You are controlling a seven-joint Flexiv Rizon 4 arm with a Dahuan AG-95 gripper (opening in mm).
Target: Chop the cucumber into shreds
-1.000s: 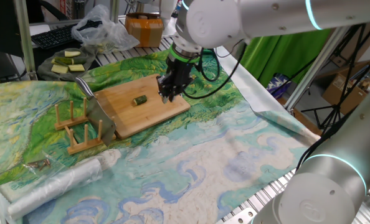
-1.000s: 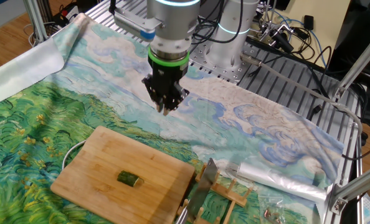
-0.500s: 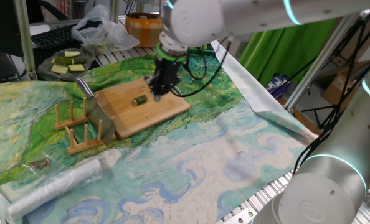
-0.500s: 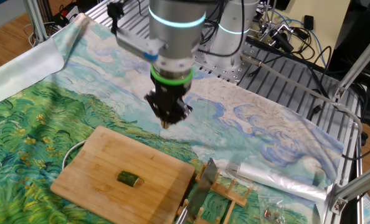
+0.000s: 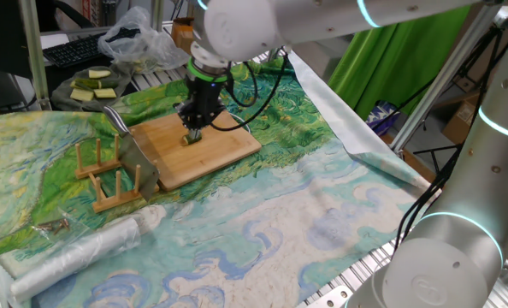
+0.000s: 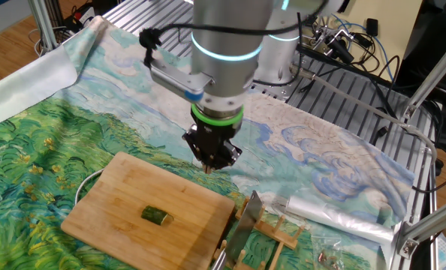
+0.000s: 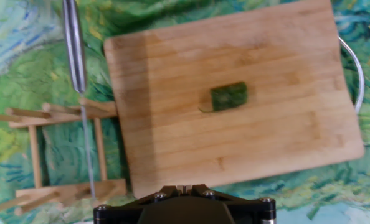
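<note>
The cucumber (image 6: 155, 216) is a small dark green stub lying on the wooden cutting board (image 6: 118, 210). In the hand view it (image 7: 228, 96) lies near the middle of the board (image 7: 172, 124). My gripper (image 6: 210, 166) hangs above the board with its fingers pressed together and nothing between them. In one fixed view the gripper (image 5: 193, 134) stands in front of the cucumber and hides a small part of it. In the hand view only the fingertips (image 7: 184, 186) show at the bottom edge.
A knife (image 7: 74, 43) stands in a wooden rack (image 5: 109, 175) beside the board; its blade (image 6: 242, 221) rises at the board's corner. A plate of pale chunks (image 5: 91, 85), a plastic bag (image 5: 138, 38) and a rolled plastic sheet (image 6: 336, 214) lie around.
The gripper has moved from beyond the board's edge to over the board, closer to the cucumber. The cucumber and knife have not moved.
</note>
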